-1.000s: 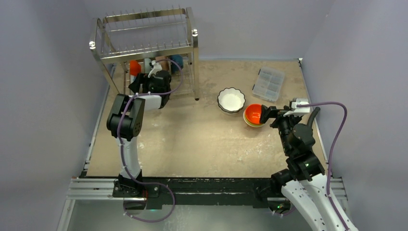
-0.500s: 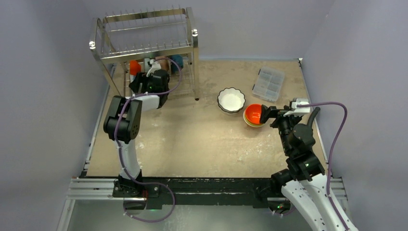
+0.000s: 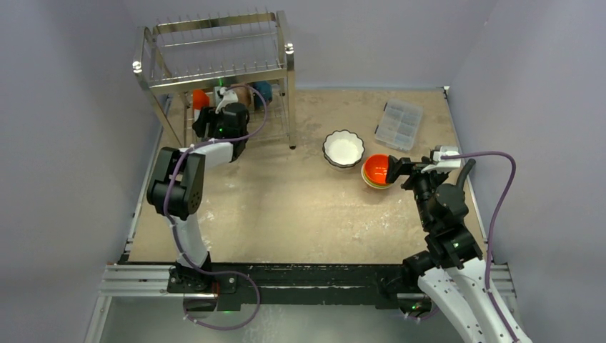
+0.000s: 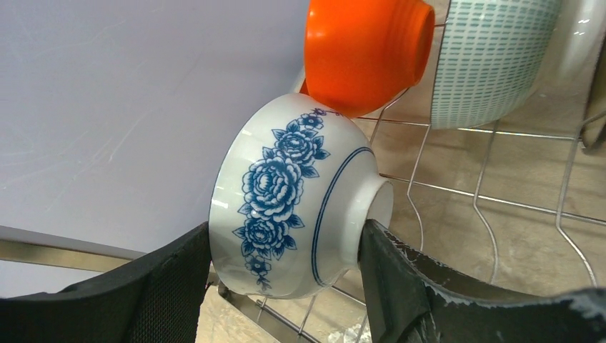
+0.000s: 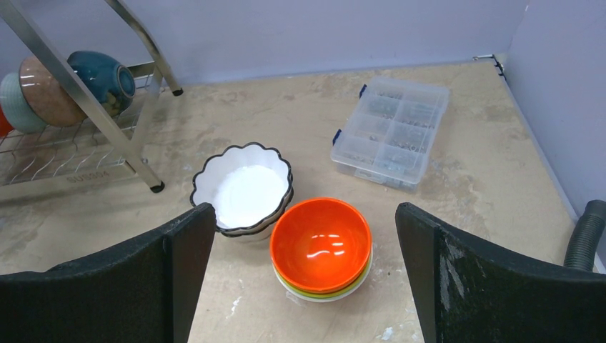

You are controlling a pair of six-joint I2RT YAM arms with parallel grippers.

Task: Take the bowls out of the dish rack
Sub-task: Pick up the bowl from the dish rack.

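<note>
orange bowl (image 4: 368, 50) touching flowered bowl (image 4: 300, 200), rack wires (image 4: 500, 131) just beside, bare tabletop (image 3: 286, 207) beside rack (image 3: 291, 100)

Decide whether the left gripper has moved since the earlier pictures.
Yes. In the top view the left gripper has moved only slightly at the rack, gripping the flowered bowl.

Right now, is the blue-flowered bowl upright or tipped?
Tipped on its side: the blue-flowered bowl shows its foot pointing sideways in the dish rack.
</note>
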